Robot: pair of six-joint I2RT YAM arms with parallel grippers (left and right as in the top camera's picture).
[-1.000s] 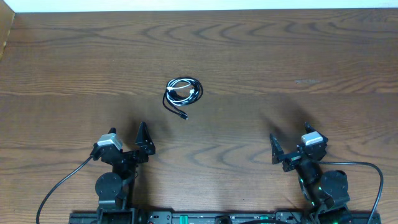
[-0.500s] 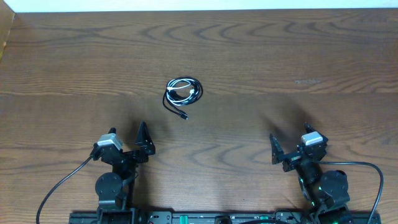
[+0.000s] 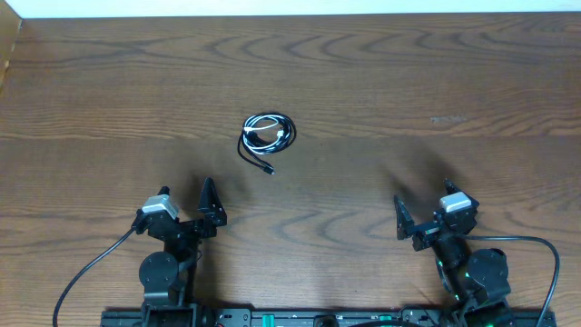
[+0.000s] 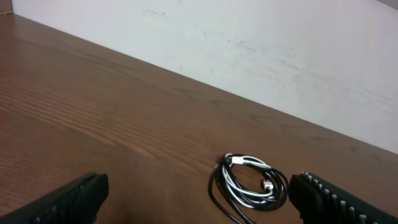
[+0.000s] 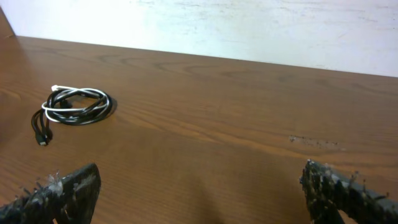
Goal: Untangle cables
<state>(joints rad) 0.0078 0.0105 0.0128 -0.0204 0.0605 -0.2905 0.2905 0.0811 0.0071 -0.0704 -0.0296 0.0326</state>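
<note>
The cables lie wound together in one small coil [image 3: 267, 134] on the wooden table [image 3: 436, 82]. The black cable [image 4: 219, 198] makes the outer loops and the white cable [image 4: 249, 163] runs through them. A black tail leaves the coil on the side facing the arms and ends in a small plug [image 3: 270, 170]; what kind of plug it is I cannot make out.

The left gripper [image 3: 188, 202] sits well back from the coil and a little to its left, with its fingers [image 4: 71, 199] spread wide and nothing between them. The right gripper [image 3: 424, 207] sits farther from the coil, well to its right, with its fingers [image 5: 345, 190] equally wide apart and empty. Neither touches the coil.
</note>
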